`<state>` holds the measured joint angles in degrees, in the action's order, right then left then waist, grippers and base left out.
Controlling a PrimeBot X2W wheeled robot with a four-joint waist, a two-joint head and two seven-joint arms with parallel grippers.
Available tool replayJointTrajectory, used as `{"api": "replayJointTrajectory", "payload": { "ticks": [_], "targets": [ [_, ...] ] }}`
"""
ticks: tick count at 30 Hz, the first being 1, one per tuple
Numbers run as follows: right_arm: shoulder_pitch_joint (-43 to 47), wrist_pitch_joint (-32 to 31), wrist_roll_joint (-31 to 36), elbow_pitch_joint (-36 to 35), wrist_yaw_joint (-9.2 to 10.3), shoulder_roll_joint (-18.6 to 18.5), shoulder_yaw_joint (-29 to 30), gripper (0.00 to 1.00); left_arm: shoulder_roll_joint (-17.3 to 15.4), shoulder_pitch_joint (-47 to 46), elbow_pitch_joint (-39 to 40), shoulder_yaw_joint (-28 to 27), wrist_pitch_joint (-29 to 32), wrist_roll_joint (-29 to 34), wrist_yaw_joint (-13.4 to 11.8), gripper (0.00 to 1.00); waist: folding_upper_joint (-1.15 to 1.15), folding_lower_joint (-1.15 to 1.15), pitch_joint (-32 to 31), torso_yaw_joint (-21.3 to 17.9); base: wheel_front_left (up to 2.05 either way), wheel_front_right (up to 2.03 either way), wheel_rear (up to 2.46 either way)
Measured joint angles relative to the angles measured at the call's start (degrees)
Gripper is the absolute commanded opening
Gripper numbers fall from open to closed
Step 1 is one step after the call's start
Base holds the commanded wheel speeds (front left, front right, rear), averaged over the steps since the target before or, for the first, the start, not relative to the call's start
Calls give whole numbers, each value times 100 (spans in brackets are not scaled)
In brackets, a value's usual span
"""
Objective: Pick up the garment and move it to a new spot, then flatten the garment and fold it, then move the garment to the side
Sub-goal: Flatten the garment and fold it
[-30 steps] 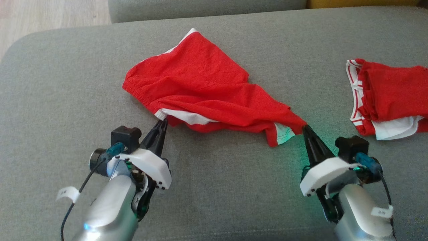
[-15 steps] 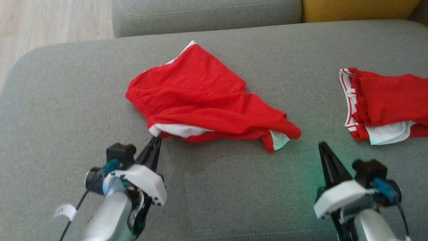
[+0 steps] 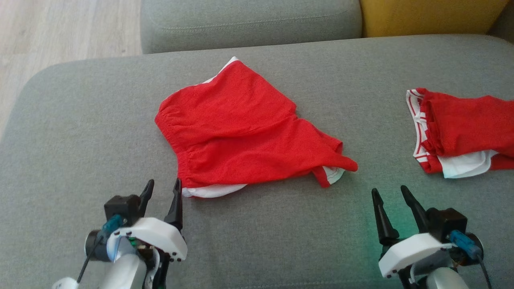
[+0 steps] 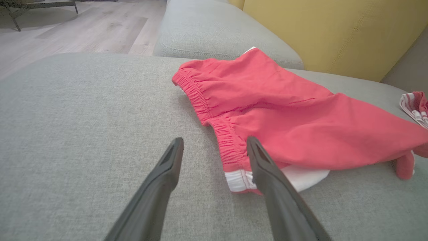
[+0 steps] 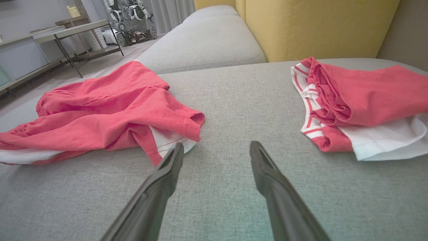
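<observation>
So here's where I'm at: the red shorts (image 3: pixel 241 136) are lying in the middle of the grey sofa seat (image 3: pixel 80 132), roughly spread but rumpled, with one leg bunched toward my right and white lining poking out underneath. My left pincer (image 3: pixel 164 182) is spread wide with nothing in it, right beside the white corner under the elastic waistband. My right pincer (image 3: pixel 389 189) is wide open and empty too, near the leg hem but clear of it. I'd call this the flattening step, fold not started. Next I reckon I need to pinch that waistband corner and the hem corner and tug them apart. Head count: two pincers, two red garments (mine, plus a bunched red-and-white one (image 3: pixel 466 124) well off to the right), one yellow cushion (image 3: pixel 425 16) behind.
</observation>
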<state>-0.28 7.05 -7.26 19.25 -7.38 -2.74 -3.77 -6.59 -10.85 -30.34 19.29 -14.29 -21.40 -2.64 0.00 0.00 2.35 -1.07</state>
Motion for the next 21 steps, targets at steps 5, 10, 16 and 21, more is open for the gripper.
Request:
{"api": "replayJointTrajectory", "payload": {
  "ticks": [5, 10, 16, 21],
  "targets": [
    [-10, 0, -22, 7, 0, 0, -31, 100, 97, 172, 243, -143, 0, 27, -32, 100, 0, 0, 58, 101, 0, 0, 0],
    [-230, -62, 303, 146, 0, -1, -219, 100, 159, 163, 287, -147, 0, 123, 71, 100, 0, 0, 201, 233, 0, 0, 0],
    [-1017, -229, 737, 579, 0, -221, -391, 100, 225, 79, 257, -155, 0, 145, 196, 100, 0, 0, 402, 439, 0, 0, 0],
    [-1397, -302, 786, 958, 0, -461, -783, 100, 281, 59, 216, -172, 0, 183, 266, 100, 0, 0, 534, 598, 0, 0, 0]
  ]
}}
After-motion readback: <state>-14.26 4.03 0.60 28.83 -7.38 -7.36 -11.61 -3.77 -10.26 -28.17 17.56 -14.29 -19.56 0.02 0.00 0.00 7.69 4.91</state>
